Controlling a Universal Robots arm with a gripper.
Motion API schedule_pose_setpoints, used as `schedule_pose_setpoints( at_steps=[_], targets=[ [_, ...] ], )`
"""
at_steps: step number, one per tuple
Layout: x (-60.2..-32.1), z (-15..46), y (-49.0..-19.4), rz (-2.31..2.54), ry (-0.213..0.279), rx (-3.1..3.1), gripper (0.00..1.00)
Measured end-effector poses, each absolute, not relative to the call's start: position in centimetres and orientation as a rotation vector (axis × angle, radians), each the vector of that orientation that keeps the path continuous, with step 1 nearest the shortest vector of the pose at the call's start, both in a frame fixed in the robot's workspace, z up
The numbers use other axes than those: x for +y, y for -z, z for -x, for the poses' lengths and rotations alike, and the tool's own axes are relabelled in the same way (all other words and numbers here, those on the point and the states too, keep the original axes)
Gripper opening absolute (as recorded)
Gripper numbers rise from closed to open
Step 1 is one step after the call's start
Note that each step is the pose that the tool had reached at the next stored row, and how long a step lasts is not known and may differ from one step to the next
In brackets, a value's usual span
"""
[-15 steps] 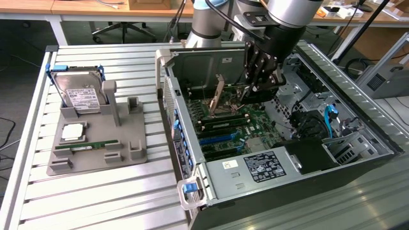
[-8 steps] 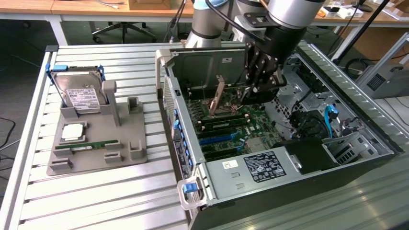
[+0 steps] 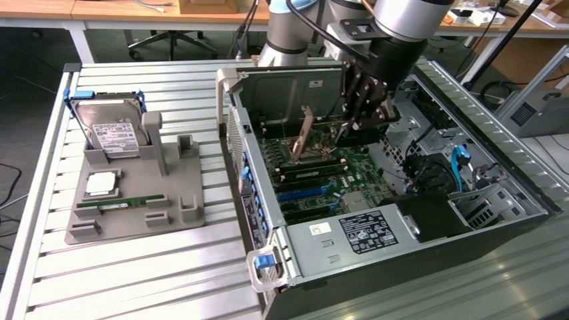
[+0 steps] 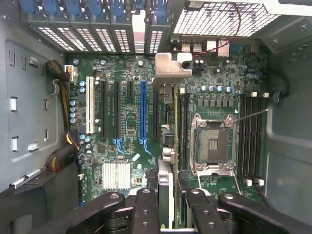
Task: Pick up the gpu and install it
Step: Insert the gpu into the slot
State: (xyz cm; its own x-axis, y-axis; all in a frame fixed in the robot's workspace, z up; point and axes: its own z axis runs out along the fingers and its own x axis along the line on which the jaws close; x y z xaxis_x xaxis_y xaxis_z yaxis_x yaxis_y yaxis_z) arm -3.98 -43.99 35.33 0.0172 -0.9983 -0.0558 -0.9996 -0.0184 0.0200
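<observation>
Gpu (image 3: pixel 305 133) is held edge-on between the gripper (image 3: pixel 356 127) fingers, jaws closed on its upper edge, above the motherboard (image 3: pixel 334 170) inside the open computer case (image 3: pixel 266 220). The arm is reached down steeply into the case from its far side. The card's silver bracket (image 4: pixel 171 68) is seen near the rear slot covers (image 4: pixel 112 36).

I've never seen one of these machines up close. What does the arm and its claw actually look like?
The arm is built from thick silver-grey tubes with light blue rings at the joints. A black cable runs along it. The claw is black, with several slim jointed fingers studded with round screws.
</observation>
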Motion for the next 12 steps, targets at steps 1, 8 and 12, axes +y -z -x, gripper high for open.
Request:
schedule_pose_setpoints(
  at_steps=[1,8,12],
  targets=[
    [-44.07,3.98,-35.31,2.223,-0.084,2.183,0.27],
    [-44.22,3.98,-35.28,2.223,-0.084,2.183,0.27],
    [-44.29,3.98,-35.27,2.223,-0.084,2.183,0.27]
  ],
)
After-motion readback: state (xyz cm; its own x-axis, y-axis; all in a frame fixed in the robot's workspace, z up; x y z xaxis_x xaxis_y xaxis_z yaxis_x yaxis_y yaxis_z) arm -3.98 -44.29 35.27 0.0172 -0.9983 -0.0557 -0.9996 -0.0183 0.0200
